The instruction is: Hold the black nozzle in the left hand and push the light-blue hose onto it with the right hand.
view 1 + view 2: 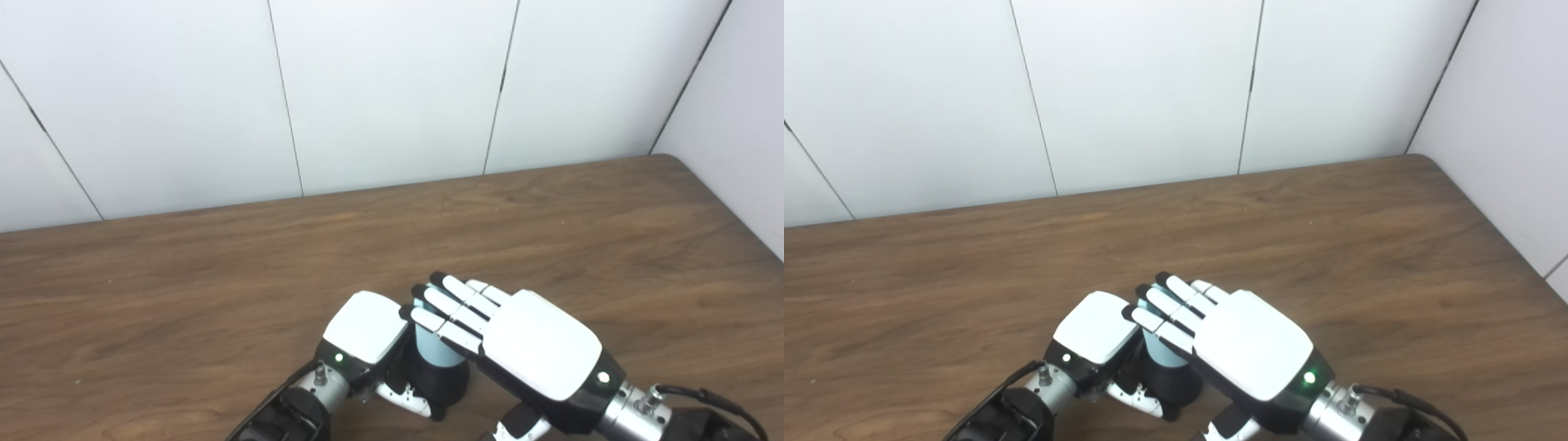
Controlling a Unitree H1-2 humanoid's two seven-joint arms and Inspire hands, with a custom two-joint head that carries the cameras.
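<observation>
Wood-grain brown table [551,233] fills the lower two thirds of the frame, its far edge running along white wall panels [392,92] with dark vertical seams across the top; a second white wall comes down the right edge, meeting the table's rounded far-right corner. Bare wood everywhere except bottom centre, where both hands meet. Left hand [367,334] comes in from lower left, white back plate up with a green LED lit near the wrist, fingers curled down and out of sight around the black nozzle [442,381]; thumb shows white and black below it, wrapped against the nozzle's lower side, so it reads as clenched on the nozzle. Nozzle is a dark rounded body sitting low between the two hands, bottom centre of the frame. Light-blue hose [432,349] stands upright out of the top of the nozzle, only a short pale cylinder showing; how far it is seated I cannot tell. Right hand [520,343] comes in from lower right, palm down, fingers [450,306] extended nearly flat and side by side, laid over the top end of the hose with the tips reaching toward the left hand's back plate. It covers the hose rather than wraps it; whether thumb or palm actually grips underneath is hidden, cannot tell
</observation>
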